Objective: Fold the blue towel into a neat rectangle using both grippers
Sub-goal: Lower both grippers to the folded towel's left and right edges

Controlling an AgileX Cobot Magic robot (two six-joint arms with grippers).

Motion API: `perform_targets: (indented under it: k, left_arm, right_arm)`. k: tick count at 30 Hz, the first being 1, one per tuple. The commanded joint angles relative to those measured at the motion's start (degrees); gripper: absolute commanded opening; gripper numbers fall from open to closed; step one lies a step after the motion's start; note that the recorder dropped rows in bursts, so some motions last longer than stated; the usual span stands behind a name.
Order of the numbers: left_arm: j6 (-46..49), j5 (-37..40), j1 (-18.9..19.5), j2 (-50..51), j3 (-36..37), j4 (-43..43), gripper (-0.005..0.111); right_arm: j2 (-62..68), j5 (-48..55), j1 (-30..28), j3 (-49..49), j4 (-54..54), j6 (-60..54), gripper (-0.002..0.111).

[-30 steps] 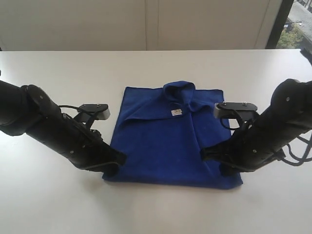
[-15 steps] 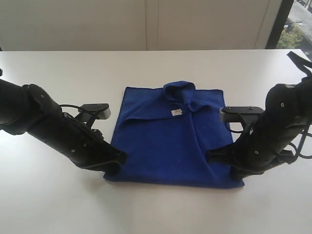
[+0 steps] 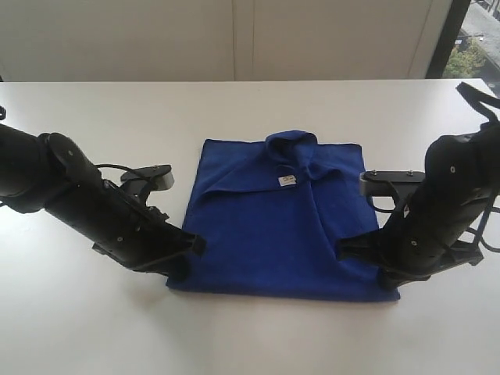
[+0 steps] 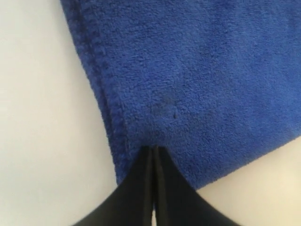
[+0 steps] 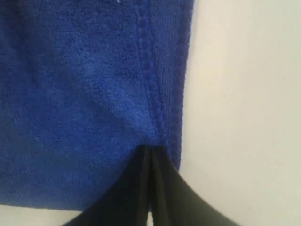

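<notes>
Exterior view. Shows the blue towel [image 3: 273, 234] lying flat at the middle of the white table [image 3: 250, 109], roughly square, with a bunched hump at its 12 o'clock edge and a small white label [image 3: 287, 181] just on the 6 o'clock side of that hump. Puts the left gripper [image 3: 191, 246] at the towel's 8 o'clock edge, touching the cloth near that corner, with the left arm [image 3: 70, 195] stretching away toward 9 o'clock. Puts the right gripper [image 3: 348, 248] at the towel's 4 o'clock edge, over the cloth near that corner, with the right arm [image 3: 445, 203] rising toward 3 o'clock. Hides both pairs of tips behind the dark arm bodies.

Left wrist view. Shows the left gripper [image 4: 153, 149] with its black fingers [image 4: 136, 188] pressed together, tips nipped onto the blue towel [image 4: 197, 70] right beside its stitched hem [image 4: 101, 94], close to a corner; cloth slightly puckered at the tips; bare table [image 4: 42, 117] alongside the hem.

Right wrist view. Shows the right gripper [image 5: 149, 149] likewise drawn together, fingers [image 5: 131, 188] clamped on the blue towel [image 5: 70, 94] at its hem [image 5: 148, 70], layered edges visible there, table [image 5: 244, 94] just beyond.
</notes>
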Motion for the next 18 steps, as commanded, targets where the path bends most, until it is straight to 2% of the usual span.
perform_targets:
  k: [1,8,18]
  left_arm:
    - [-2.2,7.8,-0.3,1.8,1.3,3.5,0.0]
    - [-6.1,10.5,-0.3,1.8,1.3,3.7,0.0]
    - [-6.3,10.4,-0.3,-0.7,1.3,5.5,0.0]
  right_arm:
    - [1.5,3.4,-0.2,1.1,-3.3,-1.0,0.0]
    - [1.5,3.3,-0.2,1.1,-3.7,-3.7,0.0]
    - [-1.2,5.5,-0.2,-0.2,-5.3,-3.4,0.0]
